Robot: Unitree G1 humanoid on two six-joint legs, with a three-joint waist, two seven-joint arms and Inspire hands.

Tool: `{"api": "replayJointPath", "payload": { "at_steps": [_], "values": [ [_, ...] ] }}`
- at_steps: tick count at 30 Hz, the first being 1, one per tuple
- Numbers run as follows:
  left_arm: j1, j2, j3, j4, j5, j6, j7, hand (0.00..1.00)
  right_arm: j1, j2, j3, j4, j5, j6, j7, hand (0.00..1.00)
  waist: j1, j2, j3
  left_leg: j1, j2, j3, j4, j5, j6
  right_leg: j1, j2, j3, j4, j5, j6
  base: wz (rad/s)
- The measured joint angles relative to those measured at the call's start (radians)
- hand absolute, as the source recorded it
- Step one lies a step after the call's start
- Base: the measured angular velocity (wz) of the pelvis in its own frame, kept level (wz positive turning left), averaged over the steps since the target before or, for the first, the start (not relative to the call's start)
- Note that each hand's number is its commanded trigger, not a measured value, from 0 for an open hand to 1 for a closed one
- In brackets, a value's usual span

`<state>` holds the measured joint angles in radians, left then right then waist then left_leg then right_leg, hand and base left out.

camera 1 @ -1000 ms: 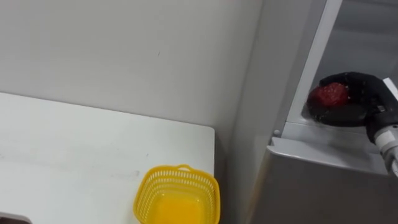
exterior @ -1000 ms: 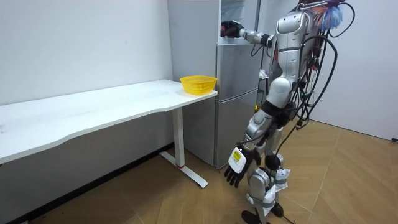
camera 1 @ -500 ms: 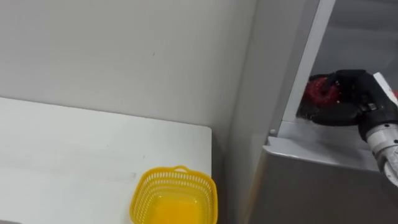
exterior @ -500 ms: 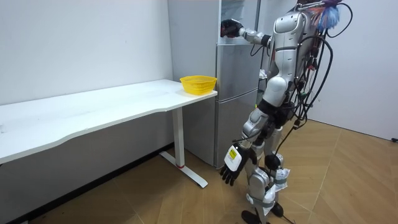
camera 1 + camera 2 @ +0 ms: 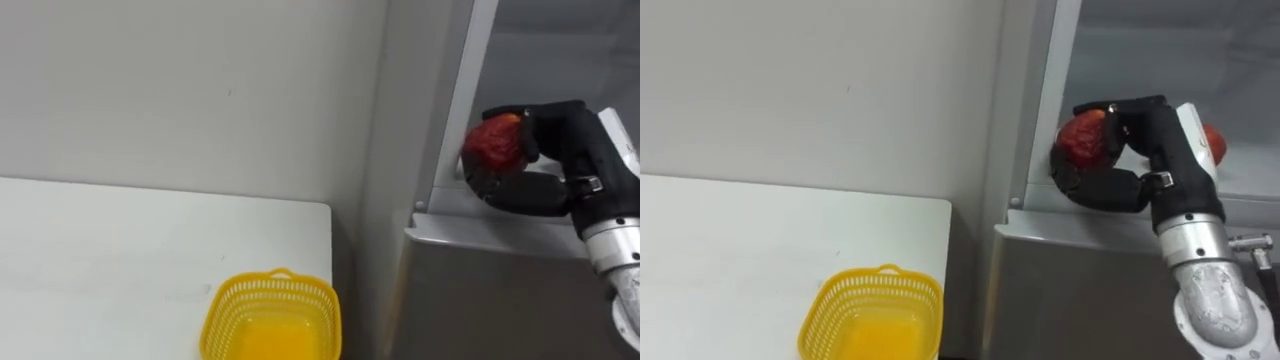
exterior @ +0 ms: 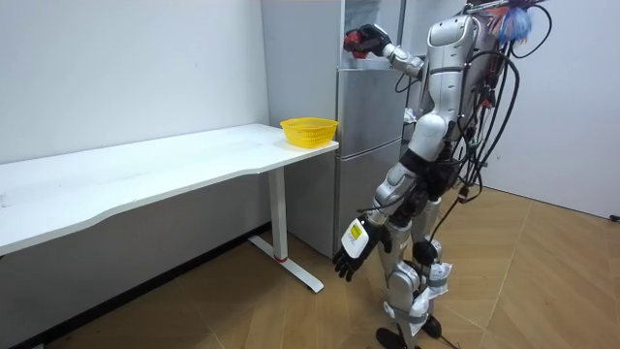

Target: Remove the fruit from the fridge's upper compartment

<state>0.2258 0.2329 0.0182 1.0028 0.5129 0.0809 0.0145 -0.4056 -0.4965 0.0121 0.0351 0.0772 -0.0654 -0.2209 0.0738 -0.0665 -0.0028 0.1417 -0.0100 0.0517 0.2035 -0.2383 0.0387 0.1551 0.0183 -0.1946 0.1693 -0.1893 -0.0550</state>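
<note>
A round red fruit (image 5: 490, 145) sits in my right hand (image 5: 560, 135), whose black fingers curl round it from the right and below. The hand holds it at the front edge of the upper fridge compartment (image 5: 520, 50), just above the ledge; in the right eye view the fruit (image 5: 1081, 137) and the hand (image 5: 1145, 135) stand in the same spot. The room view has the right hand (image 6: 366, 41) raised at the fridge's open top. My left hand (image 6: 349, 260) hangs low by the legs with relaxed fingers, holding nothing.
A yellow mesh basket (image 5: 270, 318) stands on the white table (image 5: 120, 260) at the corner beside the grey fridge (image 6: 368, 145). Another red item (image 5: 1212, 143) lies deeper in the compartment behind my wrist. I stand in front of the fridge on the wooden floor.
My right hand has lifted the red fruit off the shelf and drawn it toward the fridge's front edge. The left arm has swung forward a little. The eye view has shifted.
</note>
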Motion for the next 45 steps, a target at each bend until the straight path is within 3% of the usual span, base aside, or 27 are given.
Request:
{"api": "replayJointPath", "payload": {
  "at_steps": [6,14,18,24,28,31,40,45],
  "values": [
    [0.018,-0.024,-0.001,0.013,-0.001,-0.007,0.001,0.00,0.076,0.035,-0.007,-0.171,-0.059,-0.024,-0.029,1.00,-0.012,0.021,-0.0008,0.006,0.000,0.000,-0.007,0.000,0.000,0.001,0.001,0.005,0.001,0.000,0.000,0.00],
    [0.004,-0.028,-0.045,0.072,-0.008,-0.045,0.029,0.00,0.117,0.109,-0.003,-0.343,-0.190,-0.069,-0.063,1.00,-0.021,0.016,-0.0024,-0.011,0.002,0.007,-0.005,0.000,0.000,-0.014,0.001,0.005,0.006,0.000,0.000,0.00],
    [0.003,-0.029,-0.052,0.086,-0.010,-0.045,0.037,0.00,0.167,0.112,0.018,-0.426,-0.243,-0.071,-0.061,1.00,-0.015,0.010,-0.0055,-0.010,0.003,0.008,-0.003,0.000,0.000,-0.014,0.001,0.007,0.005,0.000,0.000,0.00],
    [-0.008,-0.029,-0.083,0.086,-0.030,-0.056,0.035,0.00,0.232,0.121,0.092,-0.502,-0.352,-0.095,0.003,1.00,-0.013,0.011,-0.0039,-0.012,0.002,0.012,-0.007,-0.001,0.000,-0.017,0.001,0.012,0.005,0.000,0.000,-0.01],
    [-0.028,-0.023,-0.102,0.091,-0.042,-0.069,0.030,0.00,0.229,0.136,0.149,-0.537,-0.389,-0.096,0.030,1.00,0.018,0.012,-0.0034,-0.015,0.005,0.023,-0.006,0.000,0.000,-0.034,0.003,0.028,0.017,-0.001,0.000,-0.11],
    [-0.046,-0.023,-0.102,0.110,-0.045,-0.088,0.024,0.00,0.225,0.136,0.197,-0.540,-0.395,-0.112,0.056,1.00,0.038,0.008,-0.0023,-0.010,0.005,0.026,-0.006,0.000,0.000,-0.030,0.003,0.030,0.017,-0.001,0.000,-0.04],
    [-0.061,-0.019,-0.119,0.122,-0.039,-0.086,0.010,0.00,0.151,0.146,0.260,-0.448,-0.503,-0.132,0.096,1.00,0.073,-0.024,0.0182,-0.017,0.000,-0.012,-0.001,0.000,0.001,-0.019,-0.001,-0.001,0.015,0.000,0.000,0.10],
    [-0.078,-0.015,-0.118,0.107,-0.037,-0.086,-0.006,0.00,0.134,0.153,0.291,-0.265,-0.528,-0.123,0.095,1.00,0.117,-0.035,0.0171,-0.029,-0.005,-0.025,0.005,0.001,0.002,-0.024,-0.006,-0.013,0.016,-0.001,0.001,0.09]
  ]
}}
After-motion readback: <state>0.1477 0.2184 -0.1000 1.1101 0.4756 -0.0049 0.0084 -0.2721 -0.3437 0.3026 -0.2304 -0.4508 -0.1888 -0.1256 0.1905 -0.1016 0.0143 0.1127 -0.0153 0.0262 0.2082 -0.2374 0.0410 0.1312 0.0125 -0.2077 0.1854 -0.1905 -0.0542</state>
